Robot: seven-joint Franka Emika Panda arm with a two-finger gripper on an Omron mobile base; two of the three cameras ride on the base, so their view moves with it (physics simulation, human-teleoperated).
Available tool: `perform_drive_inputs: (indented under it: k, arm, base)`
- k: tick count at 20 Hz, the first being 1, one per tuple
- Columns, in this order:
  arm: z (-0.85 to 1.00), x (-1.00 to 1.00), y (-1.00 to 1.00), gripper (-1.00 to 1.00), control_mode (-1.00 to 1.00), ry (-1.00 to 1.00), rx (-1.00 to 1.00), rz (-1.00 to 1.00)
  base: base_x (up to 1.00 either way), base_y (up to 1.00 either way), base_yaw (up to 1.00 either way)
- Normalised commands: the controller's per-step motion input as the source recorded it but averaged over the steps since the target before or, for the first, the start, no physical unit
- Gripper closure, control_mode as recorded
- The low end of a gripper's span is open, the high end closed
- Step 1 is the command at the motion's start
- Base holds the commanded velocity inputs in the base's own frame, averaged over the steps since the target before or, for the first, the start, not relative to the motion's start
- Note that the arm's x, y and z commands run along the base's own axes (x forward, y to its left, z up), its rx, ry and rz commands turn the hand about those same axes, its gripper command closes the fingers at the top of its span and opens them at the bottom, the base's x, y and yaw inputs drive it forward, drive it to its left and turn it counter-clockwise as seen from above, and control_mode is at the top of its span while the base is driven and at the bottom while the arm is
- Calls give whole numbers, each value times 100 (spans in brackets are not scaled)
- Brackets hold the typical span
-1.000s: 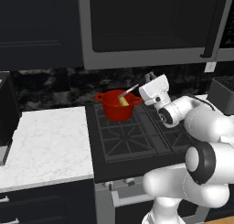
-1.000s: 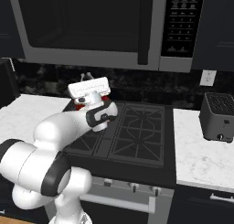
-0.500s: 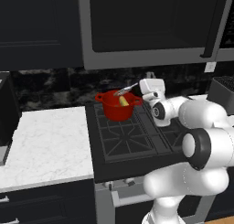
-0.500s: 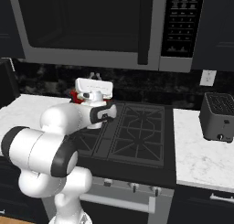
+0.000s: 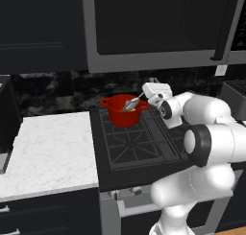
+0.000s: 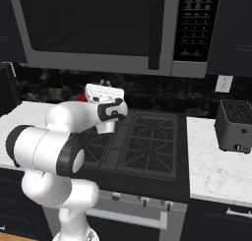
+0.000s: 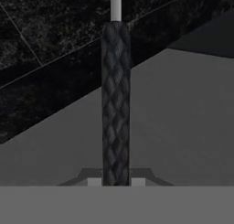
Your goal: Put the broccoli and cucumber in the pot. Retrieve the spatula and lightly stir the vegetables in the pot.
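Stirring is in hand: the jaws pinch the black-handled, silvery-headed spatula, its head inside the round red pot (far left burner). Next calls for small, gentle sweeps.

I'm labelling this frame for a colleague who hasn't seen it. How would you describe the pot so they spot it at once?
Start at the black stove under the microwave, between the white marble counters. On its back left burner stands the pot, round with small loop handles, and the spatula held by the gripper dips into it. It is the only bright-red thing there.
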Motion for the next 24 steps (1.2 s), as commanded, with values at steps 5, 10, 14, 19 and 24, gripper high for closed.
perform_drive_inputs:
  k: [5,10,14,19,24]
  arm:
    - [-41,36,0,100,-100,15,-7,0]
    - [-10,24,0,100,-100,6,-1,0]
    - [-14,10,2,100,-100,0,-8,0]
    - [-48,48,1,100,-100,0,-12,0]
    - [-59,65,2,100,-100,0,-12,0]
  base:
    - [0,0,0]
    - [0,0,0]
    - [0,0,0]
    - [0,0,0]
    - [0,0,0]
